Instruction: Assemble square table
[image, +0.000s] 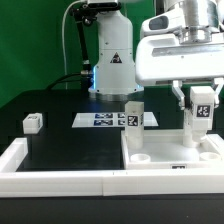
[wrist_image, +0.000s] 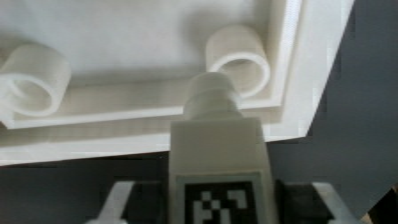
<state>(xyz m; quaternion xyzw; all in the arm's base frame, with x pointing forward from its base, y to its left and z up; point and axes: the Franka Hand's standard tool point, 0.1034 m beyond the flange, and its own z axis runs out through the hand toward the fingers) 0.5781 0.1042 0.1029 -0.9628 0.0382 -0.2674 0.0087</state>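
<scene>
We judge it early: one standing leg (image: 133, 112) rises from the slab's back-left corner, our half-closed gripper (image: 200, 116) clamps the held leg (image: 201, 104) above the slab's right side, and a loose leg (image: 33, 123) lies at nine o'clock.

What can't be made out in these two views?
- Exterior view: whether the held leg touches the tabletop. It is too small, and the gripper crowds it.
- Wrist view: the leg's tip is blurred and partly covers the corner socket.
- Wrist view: where the gripper meets the leg is cut off by the frame edge.
- Exterior view: marker board tags are too small to read.
</scene>
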